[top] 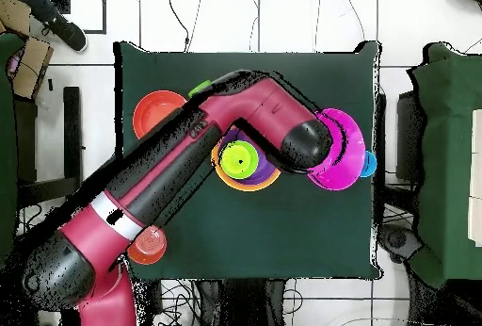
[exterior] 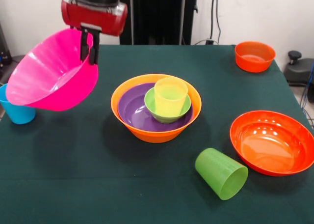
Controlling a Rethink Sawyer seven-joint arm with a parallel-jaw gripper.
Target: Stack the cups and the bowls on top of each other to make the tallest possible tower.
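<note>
From where I stood, the blue cup (exterior: 17,111) sat at the far left of the green table (exterior: 73,184), partly hidden behind the large pink bowl (exterior: 51,76). That bowl hung tilted in the air, its rim pinched by the gripper (exterior: 90,47), whose dark fingers were pressed on either side of the wall. Seen from overhead, the pink bowl (top: 339,150) lay just beside the stack, not yet over it.

In the middle stood the tower (exterior: 157,108): the large orange bowl (exterior: 156,130) holding the purple bowl (exterior: 135,111), then the small green bowl (exterior: 167,117), with the yellow cup (exterior: 170,95) upright on top. So four pieces were nested, as I judged it.

Further right, a lime green cup (exterior: 222,174) lay on its side, near the wide red-orange bowl (exterior: 272,143). The small orange bowl (exterior: 254,56) waited at the far corner. Those, the blue cup and the held pink bowl remained to be stacked; I could not find the darker green cup.
</note>
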